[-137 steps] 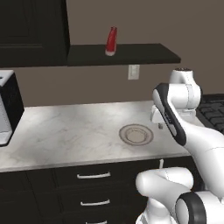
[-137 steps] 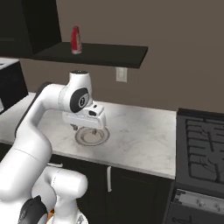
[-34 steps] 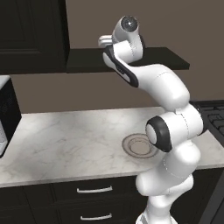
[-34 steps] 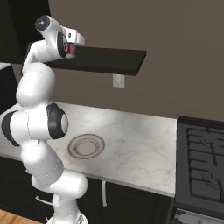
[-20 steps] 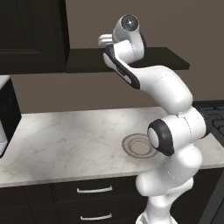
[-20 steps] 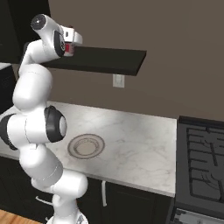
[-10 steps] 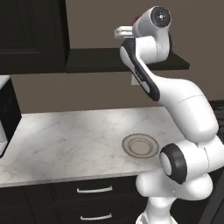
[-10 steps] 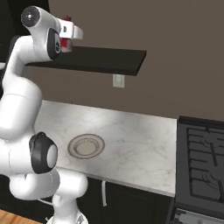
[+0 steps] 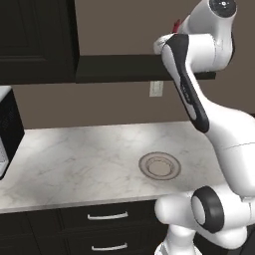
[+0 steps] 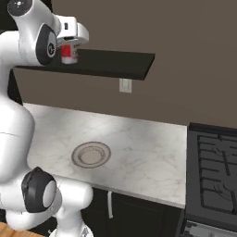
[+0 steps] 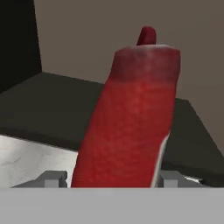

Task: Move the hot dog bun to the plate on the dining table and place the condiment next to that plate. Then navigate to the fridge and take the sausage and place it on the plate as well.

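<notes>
Condiment [image 11: 131, 113], the red squeeze bottle, stands between the two finger tips with its long axis upright, crosswise to the gripper [image 10: 69, 47], up at the level of the dark wall shelf [image 10: 111, 62]. The grip looks closed on its lower body. Far below on the marble counter [image 10: 139, 139] lies a plain round dish [image 10: 91, 154].

The gripper [image 10: 69, 46] sits high beside the dark wall shelf [image 10: 115, 65], the condiment [image 11: 131, 113] between its fingers, seemingly just off the shelf's front edge. Open air lies below it, down to the marble counter [image 9: 79, 164], where a beige-grey plate [image 9: 159, 165] rests. A black appliance [image 9: 7, 129] blocks the counter's left end, the stove [image 10: 215, 171] the right.
</notes>
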Robot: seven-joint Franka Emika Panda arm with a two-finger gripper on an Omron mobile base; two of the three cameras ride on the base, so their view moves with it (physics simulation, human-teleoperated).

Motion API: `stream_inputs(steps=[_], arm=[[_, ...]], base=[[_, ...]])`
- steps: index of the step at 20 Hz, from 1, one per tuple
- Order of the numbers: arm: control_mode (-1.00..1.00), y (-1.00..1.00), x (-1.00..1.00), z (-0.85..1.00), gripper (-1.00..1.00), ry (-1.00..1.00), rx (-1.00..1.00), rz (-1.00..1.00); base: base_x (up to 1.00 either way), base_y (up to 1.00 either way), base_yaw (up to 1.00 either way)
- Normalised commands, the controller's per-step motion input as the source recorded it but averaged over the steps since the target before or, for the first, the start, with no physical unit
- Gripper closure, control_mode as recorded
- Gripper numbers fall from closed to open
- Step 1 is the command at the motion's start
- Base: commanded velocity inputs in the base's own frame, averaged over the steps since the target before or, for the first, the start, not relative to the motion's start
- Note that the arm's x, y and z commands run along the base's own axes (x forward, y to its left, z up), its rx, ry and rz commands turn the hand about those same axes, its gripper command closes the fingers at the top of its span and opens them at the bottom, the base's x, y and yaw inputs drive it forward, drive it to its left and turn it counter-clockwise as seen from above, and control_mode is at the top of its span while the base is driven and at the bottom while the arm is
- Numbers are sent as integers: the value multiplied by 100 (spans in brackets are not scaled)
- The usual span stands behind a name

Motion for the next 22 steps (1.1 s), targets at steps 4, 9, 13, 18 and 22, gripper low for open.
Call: stream_inputs(steps=[4,9,13,18,22], arm=[[-100,-27,-100,-68,100,8,-9,2],[-100,-27,-100,-50,100,-12,6,1],[-100,-5,-65,-51,100,-25,6,0],[-100,3,-1,-29,100,-9,0,0],[100,0,-11,-6,100,-1,0,0]], base=[[0,0,0],[0,0,0],[0,0,0],[0,0,0],[-75,0,0]])
